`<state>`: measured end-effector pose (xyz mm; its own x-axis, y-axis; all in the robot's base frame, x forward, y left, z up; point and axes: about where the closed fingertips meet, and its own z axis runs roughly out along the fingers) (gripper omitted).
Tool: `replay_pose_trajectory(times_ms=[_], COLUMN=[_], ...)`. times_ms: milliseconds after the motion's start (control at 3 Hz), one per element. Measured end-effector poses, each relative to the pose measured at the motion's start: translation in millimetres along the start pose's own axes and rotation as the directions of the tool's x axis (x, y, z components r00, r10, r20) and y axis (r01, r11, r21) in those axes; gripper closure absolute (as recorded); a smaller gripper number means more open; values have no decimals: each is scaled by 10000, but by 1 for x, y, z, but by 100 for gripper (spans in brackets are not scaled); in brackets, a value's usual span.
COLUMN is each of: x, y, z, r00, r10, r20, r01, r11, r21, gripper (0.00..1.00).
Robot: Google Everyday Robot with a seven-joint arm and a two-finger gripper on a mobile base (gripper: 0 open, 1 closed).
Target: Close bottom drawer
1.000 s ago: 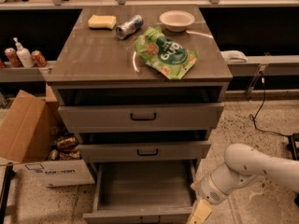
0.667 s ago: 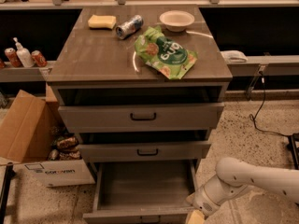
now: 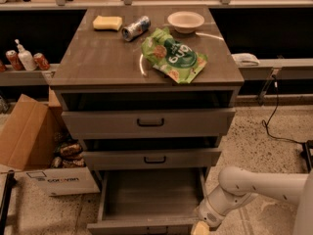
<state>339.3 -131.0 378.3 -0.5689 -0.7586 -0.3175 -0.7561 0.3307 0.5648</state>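
Note:
The bottom drawer [image 3: 146,199] is pulled far out of the grey-brown cabinet, and its plain grey box interior lies open and bare. Its front panel [image 3: 142,226] sits at the lower edge of the view. My white arm reaches in from the right, and my gripper [image 3: 201,227] is low at the drawer's front right corner, cut off by the bottom edge of the view. The middle drawer [image 3: 154,158] and top drawer [image 3: 149,122] stand slightly open above it.
On the cabinet top [image 3: 98,58] lie a green chip bag [image 3: 173,55], a can [image 3: 135,28], a yellow sponge [image 3: 107,22] and a white bowl [image 3: 186,20]. An open cardboard box [image 3: 34,151] stands on the floor at the left. A cable [image 3: 274,116] trails at the right.
My arm has swung lower and to the left, bringing the gripper down to the front right corner of the bottom drawer. The drawer itself shows no clear movement.

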Motion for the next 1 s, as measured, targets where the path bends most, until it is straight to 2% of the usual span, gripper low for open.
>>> replay_pose_trajectory(times_ms=[333, 667, 1000], x=[13, 29, 56], y=[-16, -32, -62], z=[26, 53, 87], r00=[9983, 9909, 9737], r10=[517, 1117, 1959], r20=[-274, -757, -1159], r01=[-520, -1115, -1931], r11=[9986, 9937, 9805], r21=[-117, 61, 351], gripper=[19, 42, 73])
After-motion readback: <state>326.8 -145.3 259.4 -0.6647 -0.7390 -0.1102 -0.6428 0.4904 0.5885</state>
